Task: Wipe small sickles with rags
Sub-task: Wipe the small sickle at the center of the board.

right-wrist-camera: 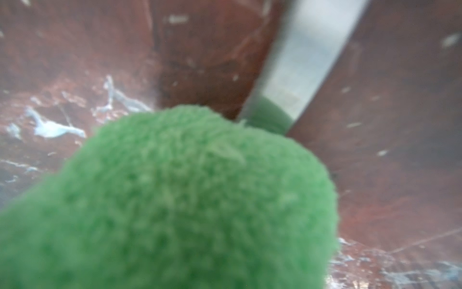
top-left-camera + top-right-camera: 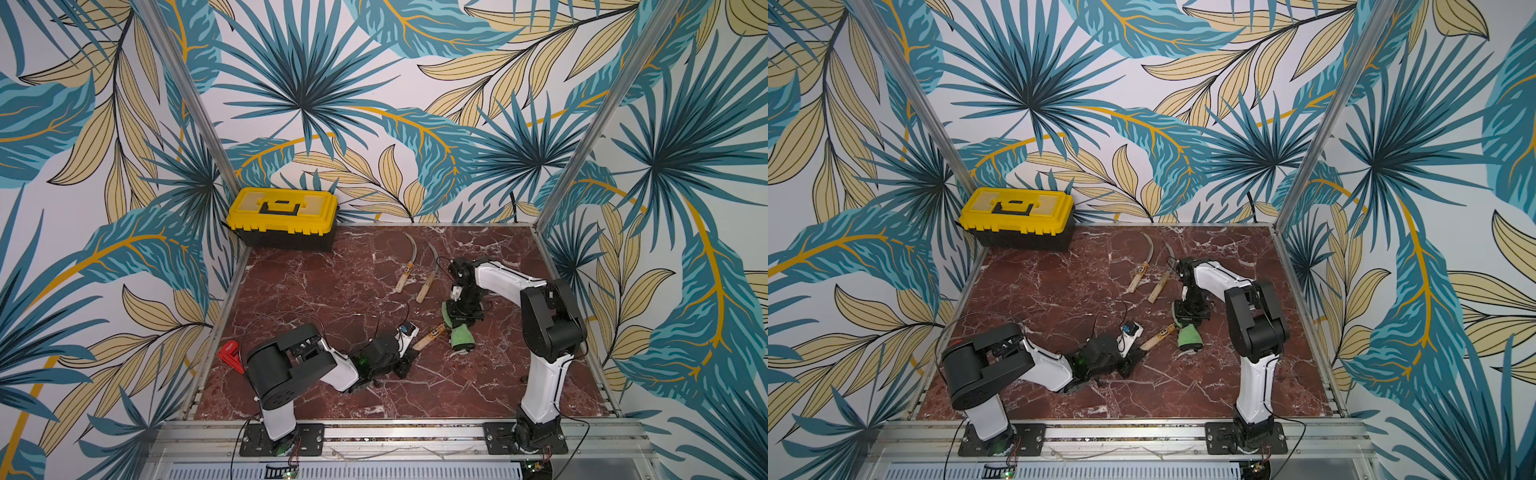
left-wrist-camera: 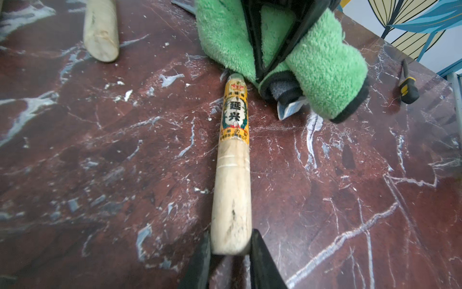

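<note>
In the right wrist view the green rag (image 1: 175,200) is a blurred mass covering one end of a grey blade (image 1: 300,62), while in the left wrist view it hides the blade root of the sickle (image 3: 232,175) and the picture's edge cuts off the left pincer (image 3: 230,241).

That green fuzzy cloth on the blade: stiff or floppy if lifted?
Probably floppy: the cloth folds and sags around the black jaws pinching it. Likely light, given its fluffy pile. Unlikely to roll, slumped on the blade.
</note>
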Controlling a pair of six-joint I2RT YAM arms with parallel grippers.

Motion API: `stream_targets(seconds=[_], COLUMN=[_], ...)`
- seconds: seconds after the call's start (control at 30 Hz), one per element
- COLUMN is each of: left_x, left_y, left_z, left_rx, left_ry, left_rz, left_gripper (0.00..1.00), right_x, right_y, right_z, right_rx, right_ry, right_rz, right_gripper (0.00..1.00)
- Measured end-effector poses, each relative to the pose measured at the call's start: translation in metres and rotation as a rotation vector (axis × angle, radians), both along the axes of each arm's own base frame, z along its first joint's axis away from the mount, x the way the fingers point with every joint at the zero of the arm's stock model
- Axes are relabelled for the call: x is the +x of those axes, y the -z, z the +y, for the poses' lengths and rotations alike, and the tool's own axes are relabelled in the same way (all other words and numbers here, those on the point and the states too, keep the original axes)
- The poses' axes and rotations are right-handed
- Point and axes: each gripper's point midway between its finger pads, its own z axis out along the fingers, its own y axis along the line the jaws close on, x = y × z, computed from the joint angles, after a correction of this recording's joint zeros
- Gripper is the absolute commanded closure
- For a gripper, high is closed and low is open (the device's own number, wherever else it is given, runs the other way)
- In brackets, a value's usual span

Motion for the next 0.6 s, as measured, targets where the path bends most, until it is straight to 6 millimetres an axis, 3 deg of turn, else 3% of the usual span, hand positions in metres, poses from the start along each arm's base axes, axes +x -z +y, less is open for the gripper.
stream_targets(seconds=[0.1, 0.17, 0.4, 0.6], left_x=[-0.002, -0.004, -0.011, -0.016], left_y=[0.0, 0.0, -0.002, -0.005], left_z=[0.002, 0.003, 0.004, 0.009], left_rx=[0.001, 0.001, 0.005, 0.028], left_ry=[0.003, 0.006, 0.025, 0.035], left_rz=[0.005, 0.011, 0.039, 0.057], left_gripper=[0.76, 0.7, 0.64, 0.64], right_x=[0.001, 0.001, -0.011, -0.037], right_y=[-0.003, -0.011, -0.059, -0.054], right_z=[-0.002, -0.003, -0.016, -0.033], right_rx=[-0.001, 0.001, 0.004, -0.018], right_ry=[-0.007, -0.012, -0.005, 0.027], right_rz=[-0.01, -0.035, -0.186, -0.165], right_gripper=[0.96, 0.94, 0.92, 0.92])
